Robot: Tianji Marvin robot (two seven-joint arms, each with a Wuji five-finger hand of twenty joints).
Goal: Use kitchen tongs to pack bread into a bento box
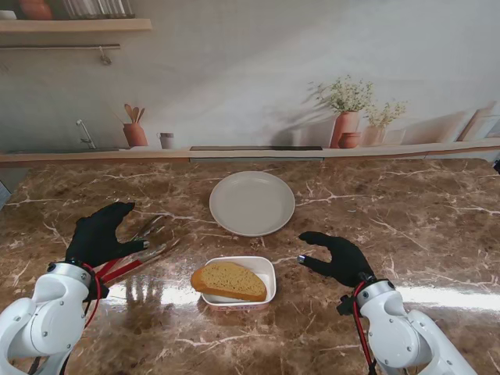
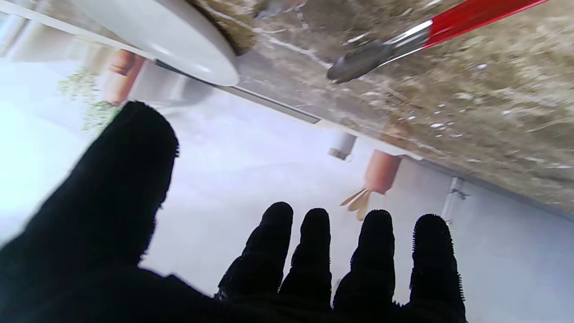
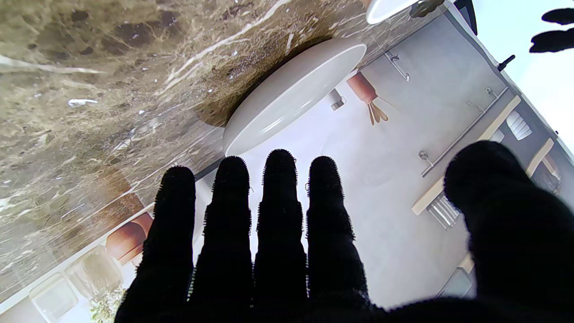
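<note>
Bread (image 1: 230, 280) sits in the bento box (image 1: 265, 269); plate (image 1: 251, 203) is bare. Tongs (image 1: 137, 258) lie beside the left hand (image 1: 100, 237) fingers, spread, holding nothing. Right hand (image 1: 337, 258) likewise. The tongs are still to be picked up.

Black-gloved left hand (image 1: 100, 234), white arm shells, red cables.

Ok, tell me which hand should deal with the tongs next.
Left. The left hand hovers open right over the tongs, while the right hand is across the bento box, which holds the bread.
</note>
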